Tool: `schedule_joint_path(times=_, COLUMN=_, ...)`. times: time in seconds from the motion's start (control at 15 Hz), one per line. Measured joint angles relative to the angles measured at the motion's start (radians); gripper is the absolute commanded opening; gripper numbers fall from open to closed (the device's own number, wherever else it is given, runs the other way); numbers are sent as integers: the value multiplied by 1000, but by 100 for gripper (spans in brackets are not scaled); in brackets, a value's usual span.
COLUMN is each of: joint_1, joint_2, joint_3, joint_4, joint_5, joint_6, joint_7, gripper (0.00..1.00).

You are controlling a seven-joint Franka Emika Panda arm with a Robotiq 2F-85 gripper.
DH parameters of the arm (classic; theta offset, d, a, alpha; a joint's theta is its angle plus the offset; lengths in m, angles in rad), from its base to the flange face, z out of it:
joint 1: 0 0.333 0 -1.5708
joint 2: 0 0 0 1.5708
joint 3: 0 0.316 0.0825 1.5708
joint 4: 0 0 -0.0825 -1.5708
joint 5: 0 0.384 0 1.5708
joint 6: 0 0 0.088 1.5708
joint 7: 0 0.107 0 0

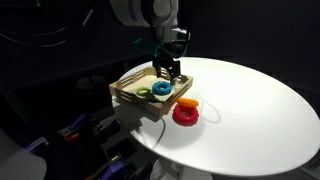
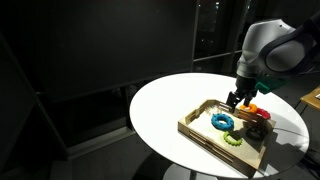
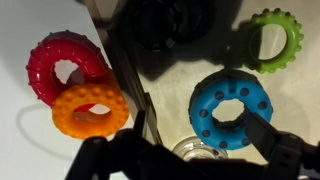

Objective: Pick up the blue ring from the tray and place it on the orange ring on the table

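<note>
The blue ring (image 3: 230,108) lies flat in the wooden tray (image 3: 170,75), also seen in both exterior views (image 1: 160,88) (image 2: 222,122). The orange ring (image 3: 90,108) lies on the white table (image 3: 25,140) just outside the tray's edge, leaning against a red ring (image 3: 65,62). My gripper (image 3: 197,125) hovers low over the tray, open and empty. Its one finger is by the tray's rim and the other crosses the blue ring's edge. In the exterior views the gripper (image 1: 165,70) (image 2: 236,100) points down above the tray.
A green ring (image 3: 272,40) and a dark ring (image 3: 165,22) also lie in the tray, with a small clear round object (image 3: 190,150) under my gripper. The tray (image 1: 125,92) sits at the table's edge. The round table (image 1: 250,110) extends beyond the rings.
</note>
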Motion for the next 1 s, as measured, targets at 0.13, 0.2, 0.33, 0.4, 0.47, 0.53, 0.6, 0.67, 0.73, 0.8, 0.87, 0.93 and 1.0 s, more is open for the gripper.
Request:
schedule_joint_path(times=0.13, joint_1=11, joint_2=35, joint_3=-11, joint_4=19, joint_5=0, joint_6=0, joint_7=5, gripper=100)
schedule_joint_path(times=0.2, joint_1=18, joint_2=50, joint_3=-17, joint_4=28, joint_5=0, joint_6=0, joint_7=8, gripper=100)
schedule_joint_path(times=0.33, joint_1=34, joint_2=80, joint_3=-29, joint_4=45, joint_5=0, joint_6=0, joint_7=12, gripper=100)
schedule_joint_path(times=0.4, joint_1=42, joint_2=94, joint_3=-35, joint_4=54, joint_5=0, joint_6=0, joint_7=14, gripper=100)
schedule_joint_path(times=0.47, joint_1=50, joint_2=107, joint_3=-41, joint_4=63, joint_5=0, joint_6=0, joint_7=17, gripper=100)
schedule_joint_path(times=0.53, joint_1=57, joint_2=119, joint_3=-46, joint_4=72, joint_5=0, joint_6=0, joint_7=20, gripper=100)
schedule_joint_path(times=0.6, joint_1=64, joint_2=130, joint_3=-52, joint_4=81, joint_5=0, joint_6=0, joint_7=23, gripper=100)
schedule_joint_path(times=0.67, joint_1=71, joint_2=141, joint_3=-57, joint_4=91, joint_5=-1, joint_6=0, joint_7=26, gripper=100)
schedule_joint_path(times=0.73, joint_1=78, joint_2=151, joint_3=-62, joint_4=100, joint_5=-1, joint_6=0, joint_7=28, gripper=100)
schedule_joint_path(times=0.8, joint_1=84, joint_2=160, joint_3=-67, joint_4=110, joint_5=-1, joint_6=0, joint_7=29, gripper=92)
schedule_joint_path(times=0.87, joint_1=90, joint_2=169, joint_3=-71, joint_4=118, joint_5=-1, joint_6=0, joint_7=30, gripper=76)
schedule_joint_path(times=0.93, joint_1=94, joint_2=176, joint_3=-75, joint_4=126, joint_5=-1, joint_6=0, joint_7=30, gripper=64)
schedule_joint_path(times=1.0, joint_1=99, joint_2=184, joint_3=-79, joint_4=134, joint_5=-1, joint_6=0, joint_7=30, gripper=56)
